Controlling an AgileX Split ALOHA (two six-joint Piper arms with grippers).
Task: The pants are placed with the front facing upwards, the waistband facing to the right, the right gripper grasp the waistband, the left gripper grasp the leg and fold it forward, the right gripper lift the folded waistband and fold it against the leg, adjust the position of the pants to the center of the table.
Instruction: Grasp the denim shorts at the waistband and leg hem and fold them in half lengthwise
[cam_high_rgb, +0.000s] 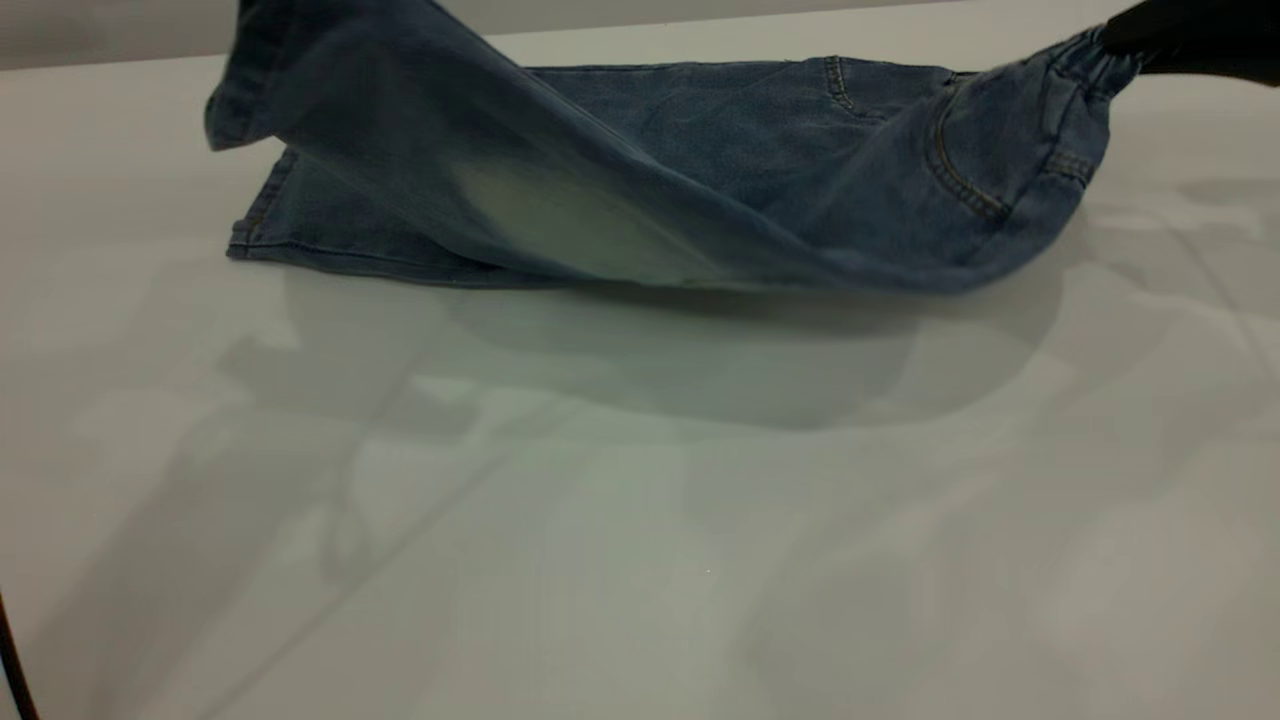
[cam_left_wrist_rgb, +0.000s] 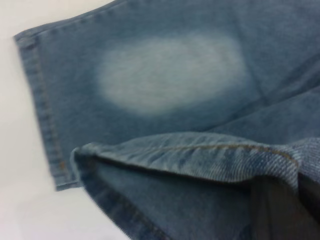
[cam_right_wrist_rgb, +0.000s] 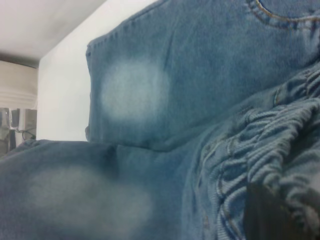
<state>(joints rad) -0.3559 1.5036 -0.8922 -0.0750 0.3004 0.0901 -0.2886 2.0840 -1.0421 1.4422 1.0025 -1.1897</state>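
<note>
Exterior view shows the right gripper (cam_high_rgb: 1125, 40) pinching the waistband (cam_high_rgb: 1095, 62) of the pants (cam_high_rgb: 700, 170) above the surface (cam_high_rgb: 640, 520); left fingers' state, I cannot tell.

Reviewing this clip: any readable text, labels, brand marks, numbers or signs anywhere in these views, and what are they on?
None can be read. The pants show only tan stitching and pale faded patches, no tag or print. The waistband carries plain stitch rows. The table is unmarked. The grey objects at the right wrist view's edge are too blurred to tell.
</note>
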